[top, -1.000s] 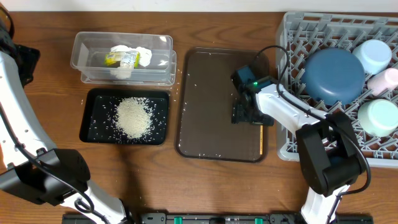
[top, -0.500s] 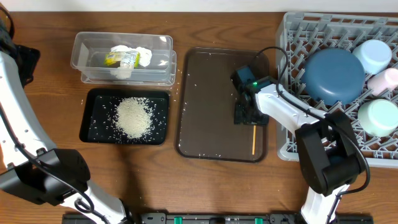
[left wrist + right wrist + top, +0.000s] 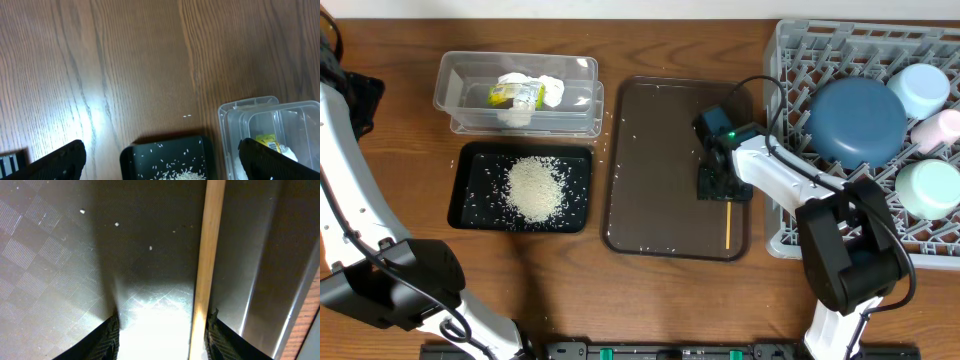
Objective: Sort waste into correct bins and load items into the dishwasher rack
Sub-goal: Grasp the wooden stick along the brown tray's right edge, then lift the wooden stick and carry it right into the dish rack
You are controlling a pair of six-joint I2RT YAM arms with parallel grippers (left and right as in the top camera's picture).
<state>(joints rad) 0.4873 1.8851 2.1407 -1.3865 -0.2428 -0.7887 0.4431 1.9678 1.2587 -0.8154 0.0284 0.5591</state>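
Observation:
The rice heap lies in the black tray. The tissue and yellow-green wrapper lie in the clear tub. The blue plate, light blue bowl, pink cup and mint bowl stand in the grey rack. My right gripper is low over the brown serving tray, open, and straddles a wooden chopstick beside its right finger. My left gripper is open and empty, high above the bare wood left of the black tray and tub.
The brown serving tray lies between the bins and the rack, with scattered rice grains on it. The chopstick lies along its right side. Loose grains lie on the wood next to the tub.
The chopstick has shifted slightly left on the brown tray, and my right gripper has dropped a little over it. The left arm has not moved.

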